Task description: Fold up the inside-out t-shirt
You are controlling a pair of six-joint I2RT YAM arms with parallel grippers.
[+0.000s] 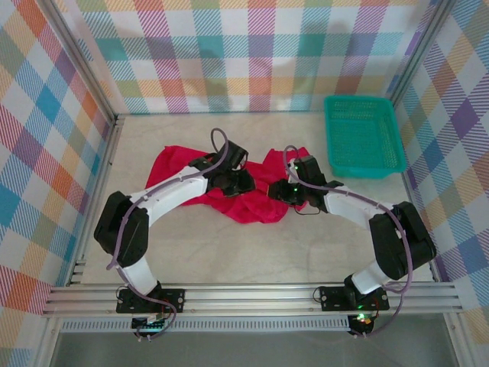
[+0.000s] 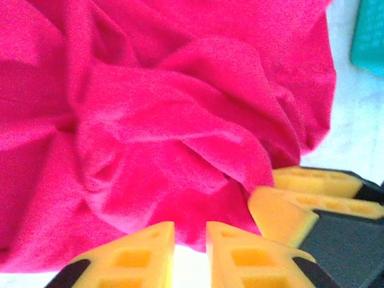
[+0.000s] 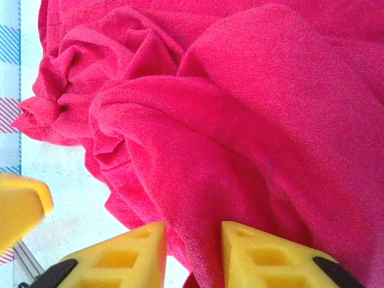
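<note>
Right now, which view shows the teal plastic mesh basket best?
Top external: the whole teal plastic mesh basket sits in the far right corner, unobstructed. The left wrist view catches just a blurred teal edge of it at the frame's top right.

The overhead view was found brightly and evenly lit from above. Only soft shadows were cast beneath the arms [image 1: 168,189] onto the table [image 1: 229,252] and the t-shirt [image 1: 170,168]. Mild softness was observed throughout. In both wrist views the red cloth was rendered oversaturated, with shallow fold shadows. The yellow fingers [image 2: 252,258] at the lower edge were recorded as blurred. The table was washed out to near white. The basket [image 2: 372,36] was out of focus.
</note>
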